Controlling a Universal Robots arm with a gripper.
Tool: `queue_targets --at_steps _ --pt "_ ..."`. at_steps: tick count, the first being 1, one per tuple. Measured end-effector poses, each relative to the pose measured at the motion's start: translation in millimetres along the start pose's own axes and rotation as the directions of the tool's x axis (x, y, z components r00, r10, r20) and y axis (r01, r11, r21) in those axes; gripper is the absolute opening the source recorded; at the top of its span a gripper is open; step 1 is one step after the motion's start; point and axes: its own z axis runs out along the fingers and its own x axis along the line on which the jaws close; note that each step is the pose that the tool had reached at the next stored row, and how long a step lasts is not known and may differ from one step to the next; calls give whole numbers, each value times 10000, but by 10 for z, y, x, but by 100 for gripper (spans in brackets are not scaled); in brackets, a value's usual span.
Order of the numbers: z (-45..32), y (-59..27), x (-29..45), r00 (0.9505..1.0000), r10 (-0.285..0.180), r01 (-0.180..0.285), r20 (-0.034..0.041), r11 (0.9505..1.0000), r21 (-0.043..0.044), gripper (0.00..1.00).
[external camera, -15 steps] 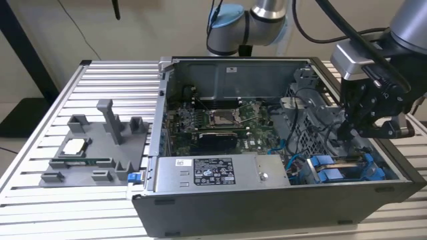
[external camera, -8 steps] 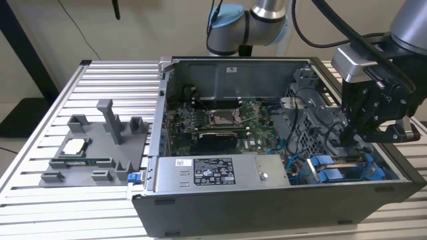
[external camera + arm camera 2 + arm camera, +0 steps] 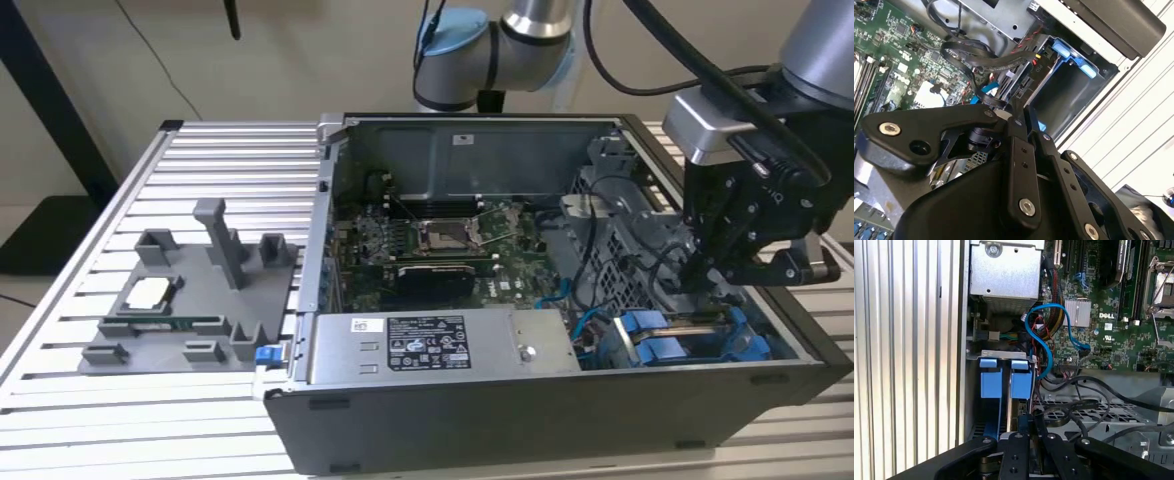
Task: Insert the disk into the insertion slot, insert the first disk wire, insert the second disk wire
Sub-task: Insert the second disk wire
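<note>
The black two-fingered tool (image 3: 705,272) reaches into the open grey metal computer case (image 3: 534,420) at the exterior view's right, above the grey metal insertion slot with blue plastic fittings (image 3: 681,345). In the first wrist view its fingers (image 3: 1026,427) are pressed together over the slot (image 3: 1004,390), beside a blue cable (image 3: 1046,347); whether they pinch anything cannot be told. The silver power-supply box (image 3: 441,345) lies at the case's near wall. A grey plastic fixture tray (image 3: 187,300) rests on the ribbed desk (image 3: 80,400), well apart to the left.
</note>
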Motion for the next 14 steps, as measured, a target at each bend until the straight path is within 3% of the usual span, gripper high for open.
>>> queue_targets --at_steps 5,14 --pt "18 1 1 10000 -2 2 -12 10000 33 16" --pt "136 7 8 10000 -20 20 -24 9995 312 16"
